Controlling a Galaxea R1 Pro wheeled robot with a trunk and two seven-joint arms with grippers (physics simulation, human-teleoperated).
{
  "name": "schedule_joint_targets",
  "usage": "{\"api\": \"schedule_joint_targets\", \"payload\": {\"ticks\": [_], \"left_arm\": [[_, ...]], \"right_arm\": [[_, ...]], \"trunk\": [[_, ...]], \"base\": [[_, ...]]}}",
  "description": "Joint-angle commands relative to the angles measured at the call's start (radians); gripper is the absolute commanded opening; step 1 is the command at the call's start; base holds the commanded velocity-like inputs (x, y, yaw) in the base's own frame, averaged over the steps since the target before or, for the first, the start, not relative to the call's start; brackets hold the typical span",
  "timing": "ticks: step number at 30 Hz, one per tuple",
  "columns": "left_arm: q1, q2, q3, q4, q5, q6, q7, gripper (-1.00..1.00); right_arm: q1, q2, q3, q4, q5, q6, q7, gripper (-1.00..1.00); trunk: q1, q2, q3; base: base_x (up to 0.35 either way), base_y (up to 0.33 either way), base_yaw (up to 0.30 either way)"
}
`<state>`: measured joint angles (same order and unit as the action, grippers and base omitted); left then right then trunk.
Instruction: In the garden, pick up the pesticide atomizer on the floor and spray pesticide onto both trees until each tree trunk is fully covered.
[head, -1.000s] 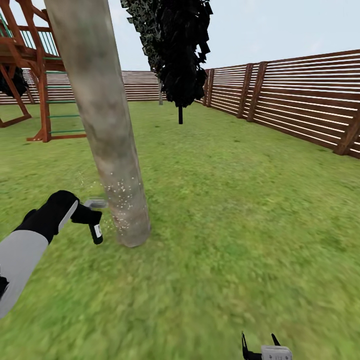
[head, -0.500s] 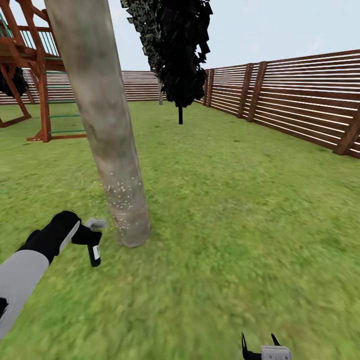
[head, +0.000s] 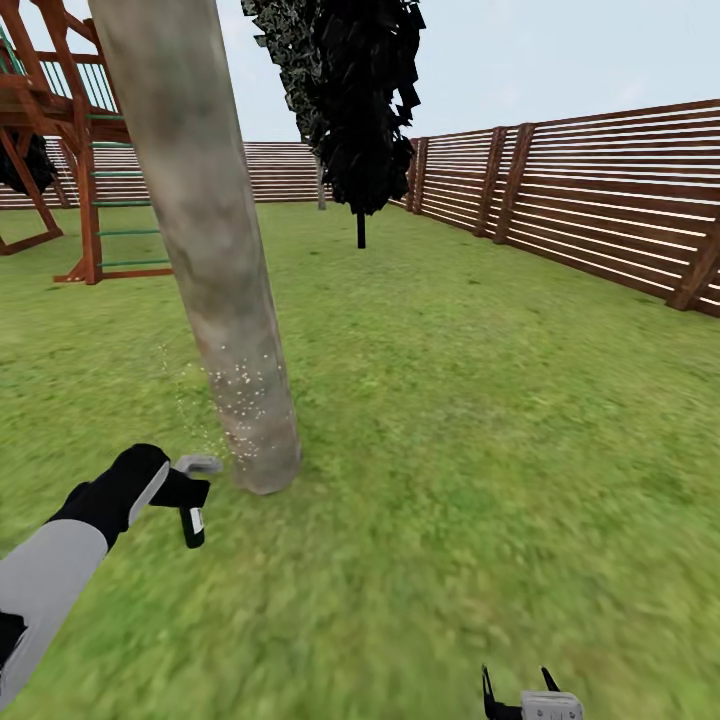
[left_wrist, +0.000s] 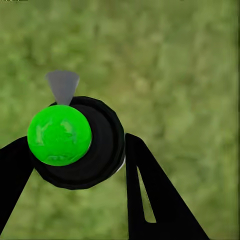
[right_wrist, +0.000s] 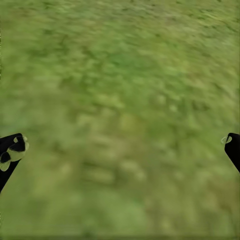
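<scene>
The pesticide atomizer (head: 190, 497) is held clenched in the left gripper (head: 172, 487), low over the lawn (head: 480, 400) and just beside the foot of the thick tree trunk (head: 215, 270), its pale trigger head turned toward the bark. In the left wrist view the bottle (left_wrist: 80, 142) is seen from above between the two black fingers (left_wrist: 150, 200), with a green cap and the grey nozzle pointing ahead over grass. A scatter of pesticide (head: 240, 395) specks is seen on the lower part of the trunk and in the air beside it, while the bark above is seen bare, so the trunk is judged to be only partly covered. The right gripper (head: 522, 688) is held low at the edge of the head view, released and carrying nothing, its fingers spread wide over grass in the right wrist view. For the step in hand to be done well, the nozzle should be kept aimed squarely at the bark, since some specks are seen drifting off to the side; the spray should be swept slowly up the trunk, and the other faces should be reached as well. The grip should be kept firm so that the bottle is not twisted. A thin dark-leaved tree (head: 355, 100), a wooden fence (head: 600, 200) and a play frame (head: 70, 150) stand well apart behind.
</scene>
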<state>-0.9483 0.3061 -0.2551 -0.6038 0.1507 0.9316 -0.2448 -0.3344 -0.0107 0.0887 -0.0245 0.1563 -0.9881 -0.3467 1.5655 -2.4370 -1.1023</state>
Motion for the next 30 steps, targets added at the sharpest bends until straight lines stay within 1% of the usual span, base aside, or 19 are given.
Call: {"api": "schedule_joint_targets", "payload": {"ticks": [1, 4, 6, 7, 8, 9, 10, 11, 12, 14, 17, 20, 21, 24, 30], "left_arm": [[0.0, -0.001, 0.003, 0.0, 0.001, 0.0, 0.004, -1.0], [0.001, -0.005, 0.003, 0.001, -0.001, -0.002, 0.012, -1.0], [0.006, -0.012, 0.004, 0.013, -0.001, -0.003, 0.047, -1.0], [0.015, -0.02, 0.003, 0.032, 0.0, -0.018, 0.057, -1.0], [0.022, -0.04, 0.003, 0.063, -0.003, -0.064, 0.067, -1.0], [0.025, -0.051, 0.003, 0.091, -0.003, -0.098, 0.088, -1.0], [0.026, -0.056, 0.003, 0.13, 0.001, -0.122, 0.119, -1.0], [0.029, -0.058, 0.003, 0.187, 0.021, -0.187, 0.133, -1.0], [0.03, -0.059, 0.004, 0.222, 0.045, -0.247, 0.137, -1.0], [0.031, -0.059, 0.004, 0.245, 0.061, -0.289, 0.139, -1.0], [0.037, -0.067, 0.003, 0.242, 0.073, -0.302, 0.139, -1.0], [0.038, -0.07, 0.004, 0.238, 0.073, -0.303, 0.139, -1.0], [0.039, -0.07, 0.004, 0.239, 0.074, -0.303, 0.139, -1.0], [0.039, -0.07, 0.004, 0.241, 0.075, -0.302, 0.136, -1.0], [0.039, -0.068, 0.017, 0.243, 0.073, -0.301, 0.131, -1.0]], "right_arm": [[0.0, 0.0, 0.0, 0.0, 0.0, 0.0, 0.0, 1.0], [0.0, 0.0, 0.0, 0.0, 0.0, 0.0, 0.0, 1.0], [0.0, 0.0, 0.0, 0.0, 0.0, 0.0, 0.0, 1.0], [0.0, 0.001, 0.0, 0.0, 0.0, 0.0, 0.0, 1.0], [0.0, 0.001, 0.0, 0.0, 0.0, 0.0, 0.0, 1.0], [0.0, 0.001, 0.0, 0.0, 0.0, 0.0, 0.0, 1.0], [0.0, 0.001, 0.0, 0.0, 0.0, 0.0, 0.0, 1.0], [0.0, 0.001, 0.0, 0.0, 0.0, 0.0, 0.0, 1.0], [0.0, 0.0, 0.0, 0.0, 0.0, 0.0, 0.0, 1.0], [0.0, 0.001, 0.0, 0.0, 0.0, 0.0, 0.0, 1.0], [0.0, 0.003, 0.001, 0.0, -0.001, 0.0, 0.0, 1.0], [0.0, 0.024, 0.0, 0.0, -0.001, 0.0, 0.0, 1.0], [0.0, 0.027, 0.0, 0.0, -0.001, 0.0, 0.0, 1.0], [0.0, 0.029, 0.0, 0.0, -0.001, 0.0, 0.0, 1.0], [0.0, 0.029, 0.0, 0.0, -0.001, 0.0, 0.0, 1.0]], "trunk": [[0.0, 0.0, 0.0], [0.0, 0.0, 0.0], [0.0, 0.0, 0.0], [0.0, 0.0, 0.0], [0.0, 0.0, 0.0], [0.0, 0.0, 0.0], [0.0, 0.0, 0.0], [0.0, 0.0, 0.0], [0.0, 0.0, 0.0], [0.0, 0.0, 0.0], [0.0, 0.0, 0.0], [0.0, 0.0, 0.0], [0.0, 0.0, 0.0], [0.0, 0.0, -0.001], [0.0, 0.0, -0.003]], "base": [[0.0, -0.078, 0.0], [0.0, -0.21, 0.0], [0.0, -0.261, 0.0], [0.0, -0.266, 0.0], [0.043, -0.268, 0.0], [0.074, -0.269, 0.0], [0.093, -0.269, 0.0], [0.1, -0.269, 0.0], [0.104, -0.269, 0.0], [0.105, -0.269, 0.0], [0.037, -0.27, 0.0], [0.004, -0.271, 0.0], [0.001, -0.271, 0.005], [0.0, -0.271, 0.102], [0.081, -0.271, 0.252]]}}
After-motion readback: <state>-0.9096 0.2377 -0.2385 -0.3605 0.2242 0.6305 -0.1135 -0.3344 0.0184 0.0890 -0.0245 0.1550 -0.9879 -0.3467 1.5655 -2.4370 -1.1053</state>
